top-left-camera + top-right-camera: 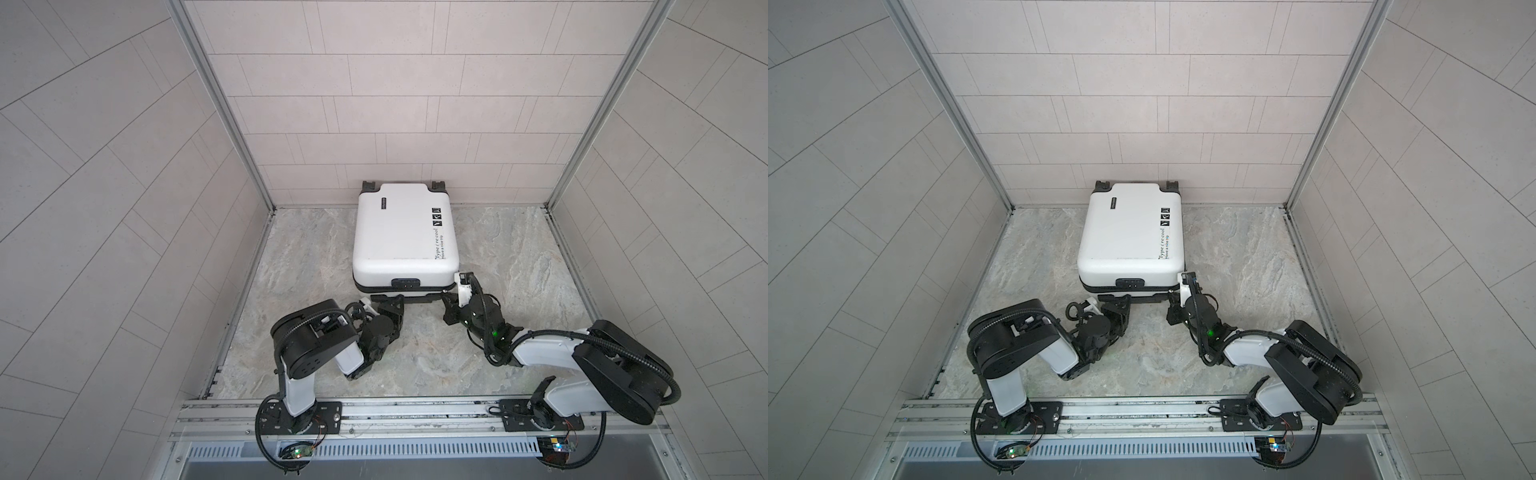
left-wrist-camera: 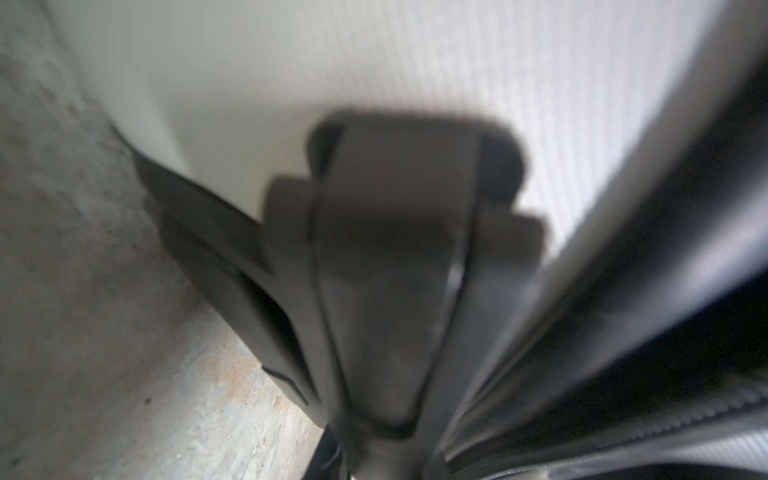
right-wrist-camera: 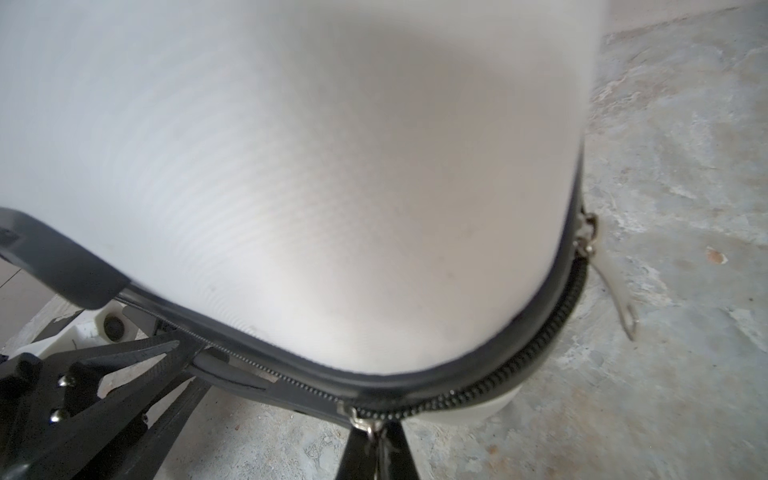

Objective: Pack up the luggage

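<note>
Both top views: small white hard-shell suitcase lies flat, lid closed, on marble worktop, wheels against back wall. Left gripper and right gripper sit at its near edge, open room either side.

Left wrist: too blurred, I can't tell left grip.

Right wrist: right gripper clenched on metal zipper pull. I judge it's for zipping round the corner.
</note>
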Controlling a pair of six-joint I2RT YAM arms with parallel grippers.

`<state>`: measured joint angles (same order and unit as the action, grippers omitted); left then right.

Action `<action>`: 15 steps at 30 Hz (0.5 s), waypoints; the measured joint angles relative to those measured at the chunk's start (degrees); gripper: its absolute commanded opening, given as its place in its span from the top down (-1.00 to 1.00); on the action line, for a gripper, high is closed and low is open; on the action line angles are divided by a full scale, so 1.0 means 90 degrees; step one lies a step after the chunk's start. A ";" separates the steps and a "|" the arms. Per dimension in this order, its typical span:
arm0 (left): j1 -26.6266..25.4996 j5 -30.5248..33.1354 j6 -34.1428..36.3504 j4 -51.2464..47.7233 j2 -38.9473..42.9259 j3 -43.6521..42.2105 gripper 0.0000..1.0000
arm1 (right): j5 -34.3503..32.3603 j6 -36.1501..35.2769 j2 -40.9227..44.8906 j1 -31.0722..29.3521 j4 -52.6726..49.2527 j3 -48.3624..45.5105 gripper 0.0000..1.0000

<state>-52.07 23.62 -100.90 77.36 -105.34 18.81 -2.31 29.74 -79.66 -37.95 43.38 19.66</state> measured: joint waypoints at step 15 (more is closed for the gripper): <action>0.0005 -0.0024 -0.0019 0.0017 0.0000 -0.0019 1.00 | 0.0393 -0.0102 0.0525 0.0585 -0.0406 -0.0180 1.00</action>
<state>-52.03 23.40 -101.08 77.52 -105.34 18.63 1.23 28.82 -74.94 -32.69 39.72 18.04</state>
